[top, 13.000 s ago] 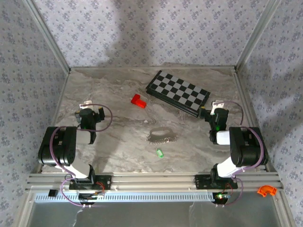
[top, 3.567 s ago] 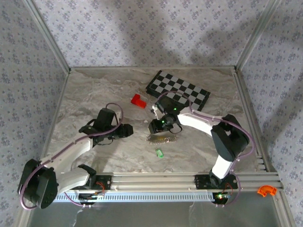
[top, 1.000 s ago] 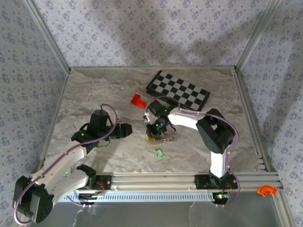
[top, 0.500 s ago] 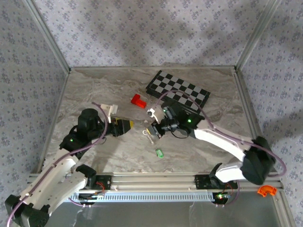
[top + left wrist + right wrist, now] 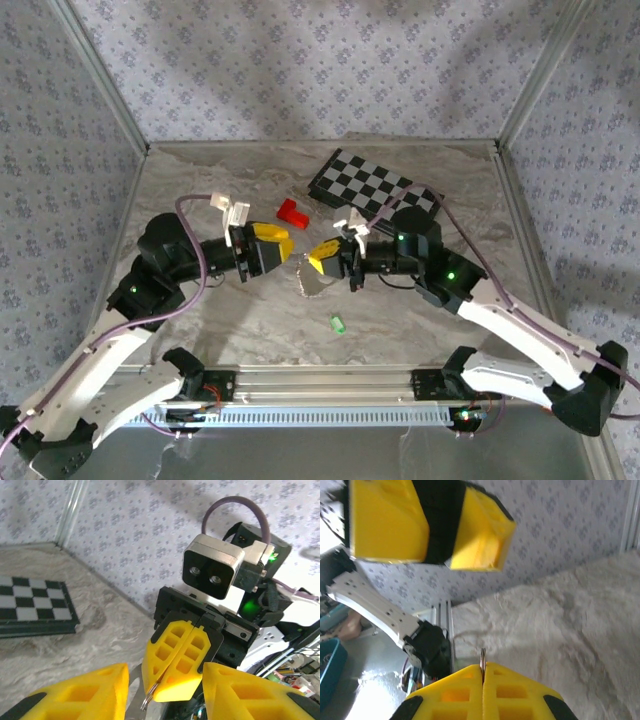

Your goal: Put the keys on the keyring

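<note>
Top: R gripper [image 5: 318, 264] pinched shut on keyring [image 5: 311, 288], chain dangling over table [image 5: 200, 190]. L gripper [image 5: 283, 247] faces it, jaws part-open. Green piece [image 5: 338, 323] lies on table, nr front edge.
L wrist: L fingers [image 5: 80, 695] apart, R gripper between them.
R wrist: keyring edge pokes from shut R fingers [image 5: 455, 690].

The right gripper [image 5: 322, 262] has lifted the keyring [image 5: 309, 288] to face the raised left gripper [image 5: 281, 245].
</note>
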